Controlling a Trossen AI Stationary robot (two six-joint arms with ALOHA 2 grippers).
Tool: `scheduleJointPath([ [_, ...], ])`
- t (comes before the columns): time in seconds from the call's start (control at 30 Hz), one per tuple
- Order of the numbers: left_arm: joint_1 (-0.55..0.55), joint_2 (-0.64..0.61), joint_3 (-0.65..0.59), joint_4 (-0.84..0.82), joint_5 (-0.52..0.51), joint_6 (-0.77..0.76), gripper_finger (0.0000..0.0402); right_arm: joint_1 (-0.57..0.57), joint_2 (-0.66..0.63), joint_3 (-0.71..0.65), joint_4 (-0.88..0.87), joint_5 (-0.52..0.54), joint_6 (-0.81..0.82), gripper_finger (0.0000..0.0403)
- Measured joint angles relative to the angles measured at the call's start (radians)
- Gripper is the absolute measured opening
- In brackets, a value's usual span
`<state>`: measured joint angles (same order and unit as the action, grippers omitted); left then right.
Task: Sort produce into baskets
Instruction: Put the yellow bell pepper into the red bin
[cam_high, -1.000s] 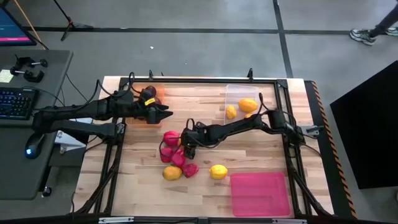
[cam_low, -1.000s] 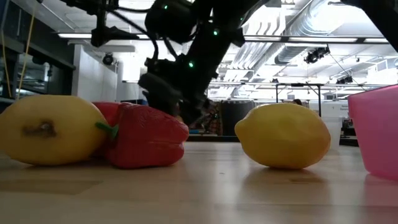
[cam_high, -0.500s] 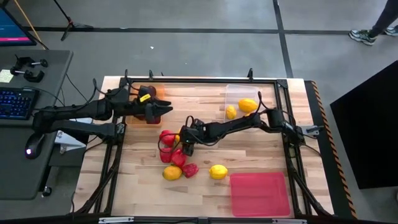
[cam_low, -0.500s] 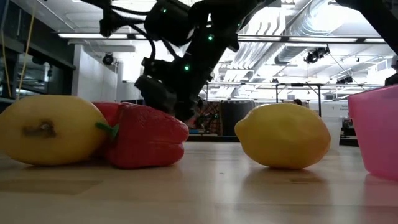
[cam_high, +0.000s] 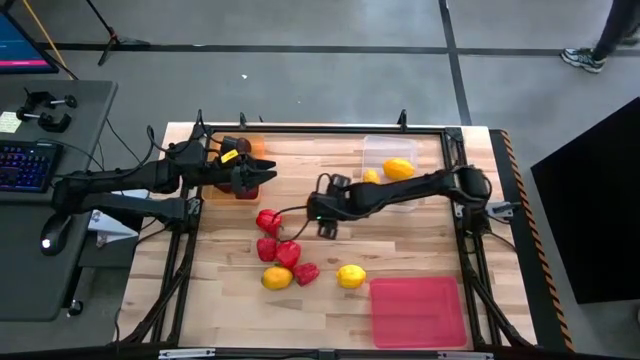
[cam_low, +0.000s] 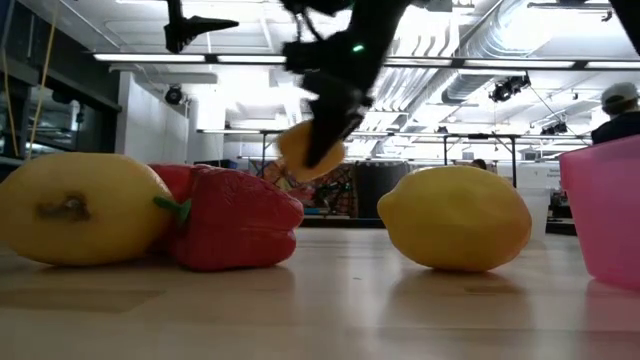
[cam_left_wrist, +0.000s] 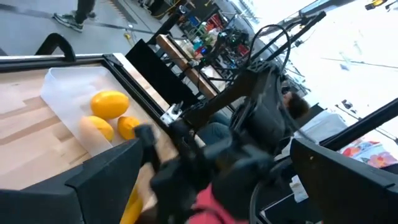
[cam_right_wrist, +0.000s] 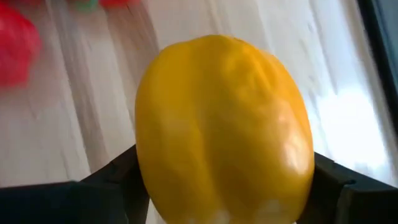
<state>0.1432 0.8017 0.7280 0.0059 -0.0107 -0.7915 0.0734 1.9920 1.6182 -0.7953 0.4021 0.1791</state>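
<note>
The right gripper (cam_high: 322, 212) is clenched on a yellow pepper (cam_right_wrist: 224, 124), held clear of the tabletop (cam_high: 400, 250) near its middle. In the right wrist view the pepper fills the space between the two dark fingers (cam_right_wrist: 106, 177), its long axis running out ahead of them. Its skin is smooth, glossy and softly lobed, like moulded plastic.

The clear basket (cam_high: 385, 150) lies just beyond and to the right of this gripper, toward the far edge, already holding yellow and orange fruit (cam_high: 398, 169). That is the nearest basket and the likely target, so the coming move is probably a short carry back along the right arm's own line.

The left gripper (cam_high: 262, 176) hangs spread and empty at the far left, over the orange basket (cam_high: 250, 146), well apart from the pepper.

Red peppers (cam_high: 268, 221) cluster on the pale wood planks just left of the right gripper. Nearer the front edge sit a yellow fruit (cam_high: 277, 278) and a lemon (cam_high: 350, 276), both rounded and matte. The pink basket (cam_high: 415, 312), shallow and rectangular, sits at the front right, with nothing visible in it.
</note>
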Motion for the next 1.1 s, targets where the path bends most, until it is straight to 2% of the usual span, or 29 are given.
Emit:
scheduleJointPath([
  [0.13,0.0,0.0,0.0,-0.001,0.0,0.001,0.0397,0.005,-0.139,-0.152,-0.011,0.008,0.07,0.0264],
  [0.33,0.0,0.003,0.0,-0.001,-0.006,0.001,0.0397,0.06,-0.389,-0.41,0.01,0.021,0.318,0.0264],
  [0.47,0.0,0.009,-0.001,0.0,-0.028,0.0,0.0397,0.114,-0.537,-0.522,0.018,0.025,0.497,0.0265],
  [0.6,-0.001,0.028,-0.001,-0.002,-0.019,-0.002,0.0397,0.194,-0.649,-0.601,0.065,-0.042,0.628,0.0266],
  [0.73,-0.001,0.06,-0.001,-0.002,0.009,-0.017,0.0397,0.284,-0.702,-0.652,0.138,-0.049,0.728,0.0266],
  [0.9,-0.001,0.109,-0.001,-0.002,0.011,-0.045,0.0397,0.364,-0.705,-0.657,0.166,-0.055,0.837,0.0267],
  [1.1,-0.001,0.166,-0.001,0.04,0.075,-0.071,0.0397,0.5,-0.704,-0.657,0.251,-0.265,0.996,0.0267],
])
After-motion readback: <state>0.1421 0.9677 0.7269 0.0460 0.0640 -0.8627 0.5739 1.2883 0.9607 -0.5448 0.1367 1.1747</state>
